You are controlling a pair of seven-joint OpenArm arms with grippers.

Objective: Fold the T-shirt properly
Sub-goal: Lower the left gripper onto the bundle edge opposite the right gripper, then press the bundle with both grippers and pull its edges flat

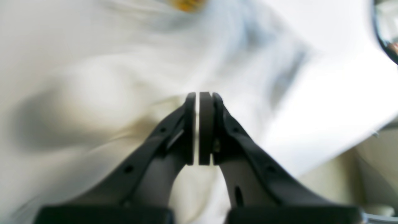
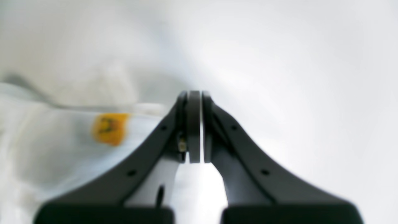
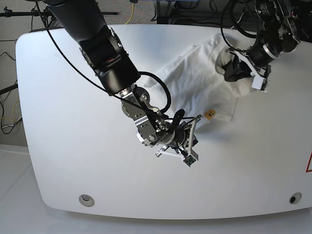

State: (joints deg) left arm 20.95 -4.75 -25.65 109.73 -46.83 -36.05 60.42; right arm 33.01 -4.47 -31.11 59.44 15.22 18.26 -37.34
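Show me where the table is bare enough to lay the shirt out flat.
The table's wide bare patch lies image-left of the right arm; another strip runs along the near edge. The T-shirt, right gripper and left gripper crowd the far right.

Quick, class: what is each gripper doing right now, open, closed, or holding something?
Left gripper: closed; cloth of the T-shirt lies around it, but a hold cannot be told.
Right gripper: closed; a hold on the T-shirt cannot be told.
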